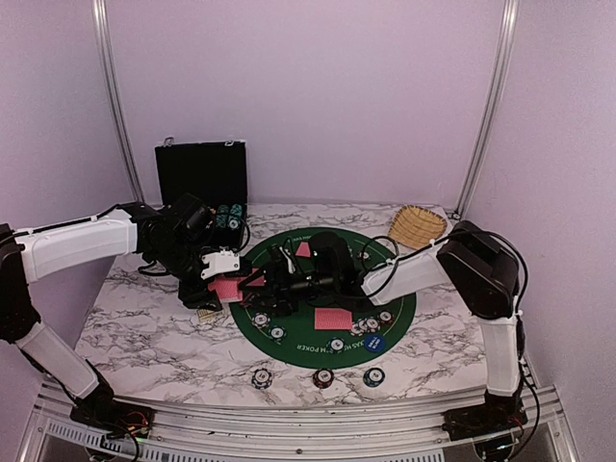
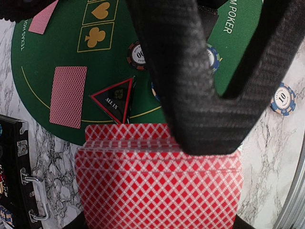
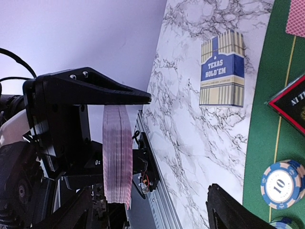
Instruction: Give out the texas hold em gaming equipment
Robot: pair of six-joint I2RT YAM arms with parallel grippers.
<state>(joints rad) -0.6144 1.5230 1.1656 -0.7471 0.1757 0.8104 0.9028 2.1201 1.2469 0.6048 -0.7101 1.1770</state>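
Note:
My left gripper is shut on a deck of red-backed playing cards, held flat over the green mat's left edge. The right wrist view shows that deck edge-on. My right gripper is open at the deck, and one of its black fingers lies across the top card. Single cards lie on the mat. The red-black triangle marker lies beside a card. Striped chips sit along the table front, and a blue button is on the mat.
The black chip case stands open at the back left. The wicker basket is at the back right. A Texas Hold'em card box lies on the marble left of the mat.

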